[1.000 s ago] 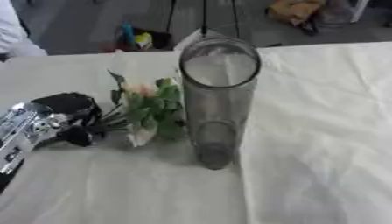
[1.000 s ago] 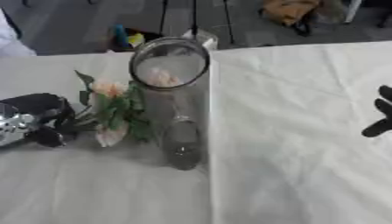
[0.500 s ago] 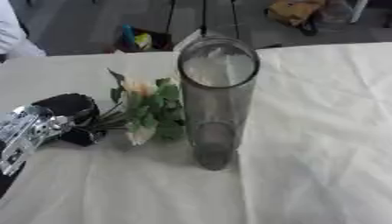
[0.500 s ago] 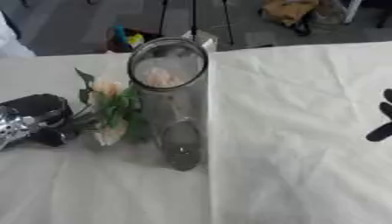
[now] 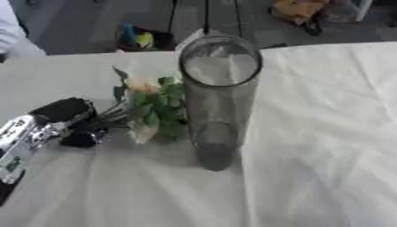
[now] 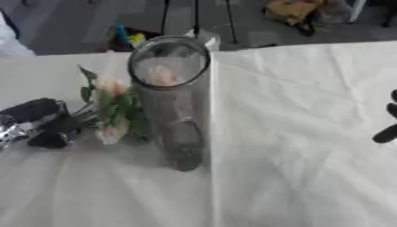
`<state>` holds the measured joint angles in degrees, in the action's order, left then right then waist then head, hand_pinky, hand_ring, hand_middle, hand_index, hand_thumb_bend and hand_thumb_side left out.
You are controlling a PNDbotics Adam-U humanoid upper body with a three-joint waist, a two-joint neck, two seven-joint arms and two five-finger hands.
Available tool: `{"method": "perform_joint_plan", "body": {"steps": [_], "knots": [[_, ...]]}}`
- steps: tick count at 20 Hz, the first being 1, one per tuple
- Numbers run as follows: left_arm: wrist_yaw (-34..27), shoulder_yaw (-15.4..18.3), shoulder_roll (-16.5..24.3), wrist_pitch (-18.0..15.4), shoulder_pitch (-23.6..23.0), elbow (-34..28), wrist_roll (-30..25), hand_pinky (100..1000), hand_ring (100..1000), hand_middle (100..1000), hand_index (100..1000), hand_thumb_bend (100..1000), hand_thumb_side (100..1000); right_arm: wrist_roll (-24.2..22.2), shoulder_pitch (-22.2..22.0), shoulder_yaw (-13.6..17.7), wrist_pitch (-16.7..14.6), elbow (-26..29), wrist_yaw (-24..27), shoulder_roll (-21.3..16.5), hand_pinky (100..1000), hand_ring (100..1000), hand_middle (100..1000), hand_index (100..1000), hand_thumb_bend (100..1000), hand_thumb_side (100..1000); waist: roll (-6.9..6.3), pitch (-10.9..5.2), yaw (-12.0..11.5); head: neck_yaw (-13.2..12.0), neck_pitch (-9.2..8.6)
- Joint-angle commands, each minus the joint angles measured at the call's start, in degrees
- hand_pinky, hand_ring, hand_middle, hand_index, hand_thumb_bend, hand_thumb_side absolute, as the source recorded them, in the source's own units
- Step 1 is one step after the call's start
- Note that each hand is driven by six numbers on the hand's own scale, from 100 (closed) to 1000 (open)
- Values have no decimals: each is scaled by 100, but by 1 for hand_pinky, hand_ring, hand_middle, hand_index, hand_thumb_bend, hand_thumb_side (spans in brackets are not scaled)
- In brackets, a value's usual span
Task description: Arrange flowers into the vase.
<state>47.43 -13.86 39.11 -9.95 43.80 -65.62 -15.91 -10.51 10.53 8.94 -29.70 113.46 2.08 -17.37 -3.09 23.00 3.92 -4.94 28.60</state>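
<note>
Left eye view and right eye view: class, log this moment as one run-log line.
left hand: shut on flowers stems | flowers: beside vase, not inside | vase: upright on table | right hand: idle at right edge

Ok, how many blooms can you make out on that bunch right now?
2 blooms: an upper bloom and a lower bloom, left of the vase, stems in the left hand. Leaves may hide others.

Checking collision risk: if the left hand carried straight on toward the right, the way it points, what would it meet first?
Probably the glass vase: the left hand holds the flower bunch, whose blooms already sit beside it. Depth is unclear.
</note>
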Motion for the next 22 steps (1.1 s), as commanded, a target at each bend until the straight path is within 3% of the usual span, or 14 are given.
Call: {"method": "perform_joint_plan", "body": {"steps": [1, 5, 12, 22], "knots": [[-89, 113, 59, -60, 34, 36, 379, 100, 100, 100, 127, 100, 561, 28, 19, 57, 6, 114, -34, -51, 983, 1000, 532, 917, 100, 1000, -22, 1, 13, 8, -73], [-208, 149, 66, -68, 31, 20, 638, 100, 100, 100, 120, 100, 560, 27, 8, 57, 7, 114, -34, -50, 983, 1000, 532, 917, 100, 1000, -8, -14, -2, 5, -55], [-409, 149, 205, -42, -8, -295, 587, 100, 100, 100, 111, 100, 517, 27, -14, 56, 28, 114, -17, -60, 982, 1000, 533, 917, 100, 1000, 4, -67, -52, 17, -28], [-548, 191, 444, 365, -58, -694, 565, 100, 100, 100, 100, 100, 410, 47, -61, 59, 38, 114, 70, -98, 977, 1000, 535, 917, 100, 1000, 50, -201, -131, 31, 19]]}}
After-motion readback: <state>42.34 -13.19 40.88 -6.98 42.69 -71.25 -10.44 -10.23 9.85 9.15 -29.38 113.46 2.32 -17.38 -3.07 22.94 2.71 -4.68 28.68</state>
